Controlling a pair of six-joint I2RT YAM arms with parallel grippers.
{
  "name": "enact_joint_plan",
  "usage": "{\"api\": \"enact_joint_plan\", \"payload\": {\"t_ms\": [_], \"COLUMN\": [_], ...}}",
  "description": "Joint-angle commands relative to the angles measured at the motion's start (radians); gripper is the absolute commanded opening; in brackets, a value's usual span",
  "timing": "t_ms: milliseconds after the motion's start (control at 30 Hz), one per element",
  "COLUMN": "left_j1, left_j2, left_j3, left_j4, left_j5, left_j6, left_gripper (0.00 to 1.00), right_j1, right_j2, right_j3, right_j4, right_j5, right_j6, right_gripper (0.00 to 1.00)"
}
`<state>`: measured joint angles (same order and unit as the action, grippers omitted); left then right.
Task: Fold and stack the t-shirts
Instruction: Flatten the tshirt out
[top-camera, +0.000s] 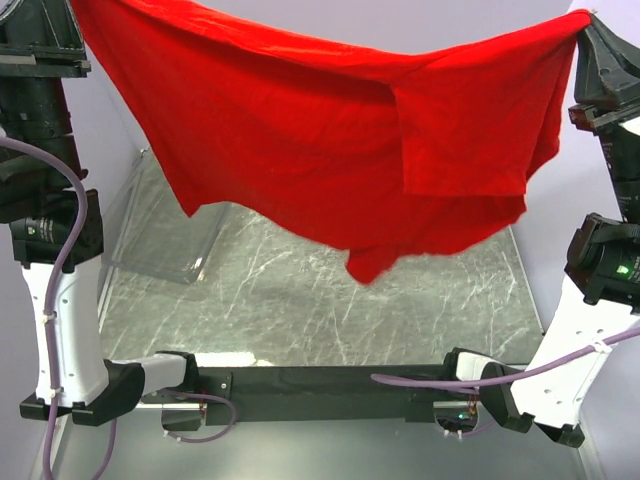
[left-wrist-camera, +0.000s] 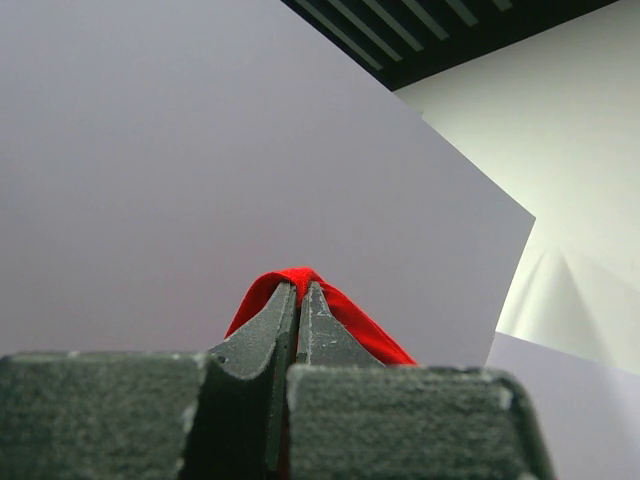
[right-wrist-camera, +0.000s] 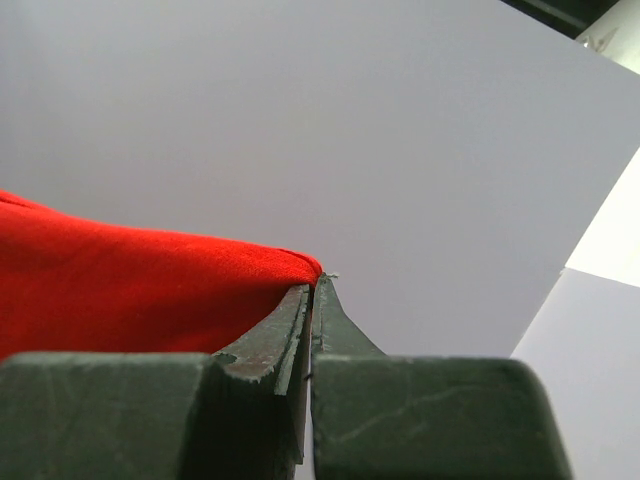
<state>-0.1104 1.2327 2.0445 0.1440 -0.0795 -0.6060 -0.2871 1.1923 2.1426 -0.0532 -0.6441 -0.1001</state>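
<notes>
A plain bright red t-shirt (top-camera: 320, 140) hangs stretched in the air between both raised arms, high above the marble table. Its body sags down to a low point over the table's middle, and one sleeve folds over at the right. My left gripper (left-wrist-camera: 298, 286) is shut on a bunched edge of the t-shirt (left-wrist-camera: 345, 315) at the top left. My right gripper (right-wrist-camera: 312, 284) is shut on the t-shirt (right-wrist-camera: 130, 285) at its top right corner, with the cloth spreading away to the left of the fingers.
A clear plastic bin (top-camera: 165, 235) stands at the table's left, partly behind the hanging cloth. The marble table (top-camera: 300, 310) lies below. Both arm bases and a black bar (top-camera: 320, 385) sit at the near edge. Pale walls stand close on both sides.
</notes>
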Motion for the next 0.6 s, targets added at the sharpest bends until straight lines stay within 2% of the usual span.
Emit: {"api": "enact_joint_plan", "payload": {"t_ms": [0, 167, 300, 367, 500, 567], "left_j1": [0.005, 0.005, 0.005, 0.005, 0.005, 0.005], "left_j2": [-0.016, -0.071, -0.162, -0.188, -0.236, -0.239], "left_j3": [0.020, -0.056, -0.200, -0.245, -0.343, -0.357], "left_j4": [0.065, 0.046, -0.019, -0.046, -0.064, -0.057], "left_j5": [0.026, 0.049, 0.040, 0.044, 0.069, 0.072], "left_j6": [-0.008, -0.021, 0.005, 0.006, 0.006, 0.014], "left_gripper": [0.01, 0.01, 0.01, 0.01, 0.01, 0.01], "right_j1": [-0.018, -0.020, -0.020, -0.020, -0.018, -0.020], "right_j2": [-0.025, -0.114, -0.277, -0.328, -0.327, -0.324], "right_j3": [0.023, -0.124, -0.378, -0.430, -0.418, -0.423], "right_j4": [0.052, 0.050, 0.052, 0.052, 0.039, 0.115], "right_j5": [-0.014, -0.121, -0.281, -0.356, -0.452, -0.495], "right_j6": [0.053, 0.033, -0.166, -0.213, -0.178, -0.086], "right_gripper": [0.00, 0.00, 0.00, 0.00, 0.00, 0.00]}}
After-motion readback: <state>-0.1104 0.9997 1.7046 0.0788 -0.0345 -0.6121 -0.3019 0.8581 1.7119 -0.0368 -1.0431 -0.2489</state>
